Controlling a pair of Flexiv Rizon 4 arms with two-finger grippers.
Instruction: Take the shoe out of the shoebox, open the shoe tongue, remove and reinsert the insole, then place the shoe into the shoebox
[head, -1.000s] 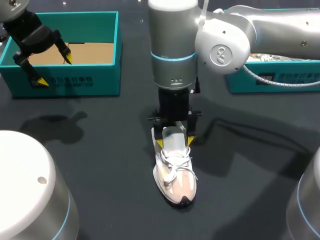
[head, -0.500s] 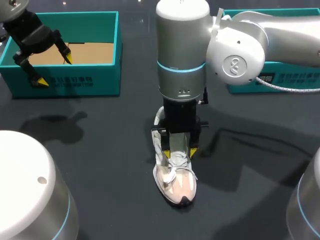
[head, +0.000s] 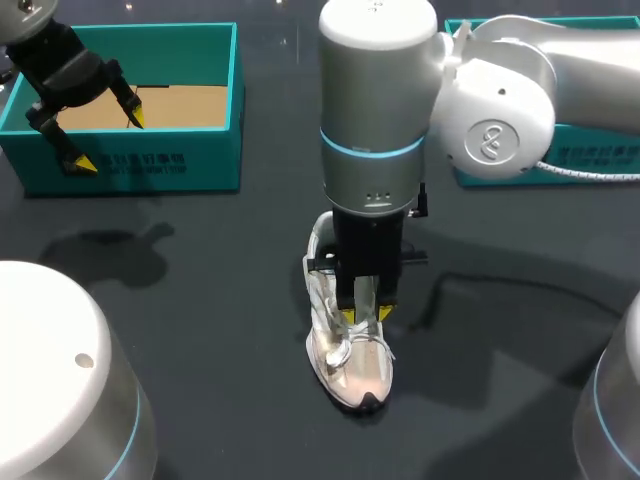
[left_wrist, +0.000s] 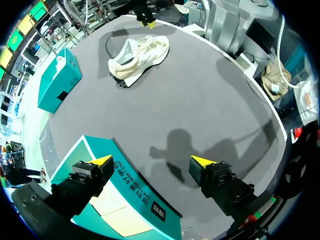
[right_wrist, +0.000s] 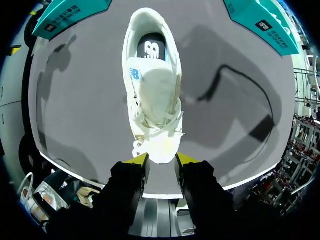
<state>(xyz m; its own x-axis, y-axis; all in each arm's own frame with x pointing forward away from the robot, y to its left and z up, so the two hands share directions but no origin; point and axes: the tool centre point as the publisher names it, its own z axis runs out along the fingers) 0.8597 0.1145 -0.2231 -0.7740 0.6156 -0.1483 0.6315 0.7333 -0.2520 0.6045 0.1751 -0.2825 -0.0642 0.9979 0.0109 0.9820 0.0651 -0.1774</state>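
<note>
A white laced shoe (head: 350, 365) stands upright mid-table, toe toward the front edge; its black insole (right_wrist: 151, 49) shows in the heel opening and the tongue (right_wrist: 156, 92) rises over the laces. My right gripper (head: 365, 316) points straight down over the laced front. Its fingers (right_wrist: 137, 161) stand narrow over the laces, and the toe shows in front of the right gripper (right_wrist: 161, 161). My left gripper (head: 108, 140) hangs open over the teal shoebox (head: 215, 150) at the back left. Open and empty in its own view, the left gripper (left_wrist: 151, 161) has the shoe (left_wrist: 137, 55) far ahead.
A second teal box (head: 545, 160) lies at the back right, behind my right arm, and shows as the teal box (left_wrist: 57, 80) beside the shoe. The shoebox (left_wrist: 130, 200) has a bare cardboard floor. Pale arm bases (head: 50, 390) stand at both front corners.
My right gripper has slid along the shoe from the tongue's top toward the toe and risen, and its fingers have drawn together over the laced front. The left arm has kept still.
</note>
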